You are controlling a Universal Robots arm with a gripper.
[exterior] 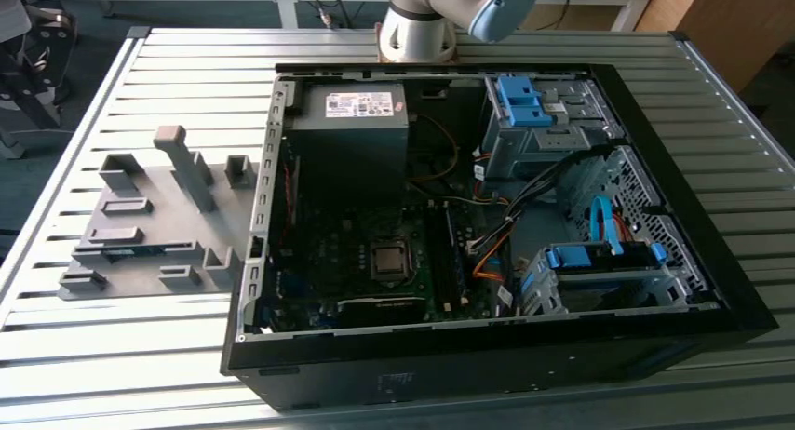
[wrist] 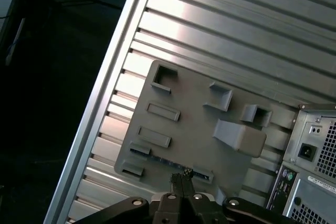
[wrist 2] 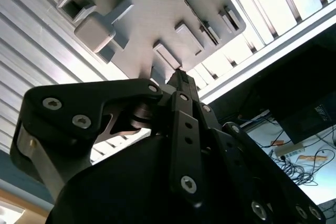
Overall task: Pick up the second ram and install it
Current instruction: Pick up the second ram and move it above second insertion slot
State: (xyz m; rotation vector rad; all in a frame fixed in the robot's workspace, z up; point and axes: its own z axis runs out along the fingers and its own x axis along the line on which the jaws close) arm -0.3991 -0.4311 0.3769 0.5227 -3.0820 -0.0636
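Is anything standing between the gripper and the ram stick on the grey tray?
Nothing visible does. In the first wrist view the gripper hangs over the grey tray, close to the ram stick lying in its slot, with open air between them.

Gripper (wrist: 181, 178) points downward, fingers (wrist: 177, 185) apparently pressed together.
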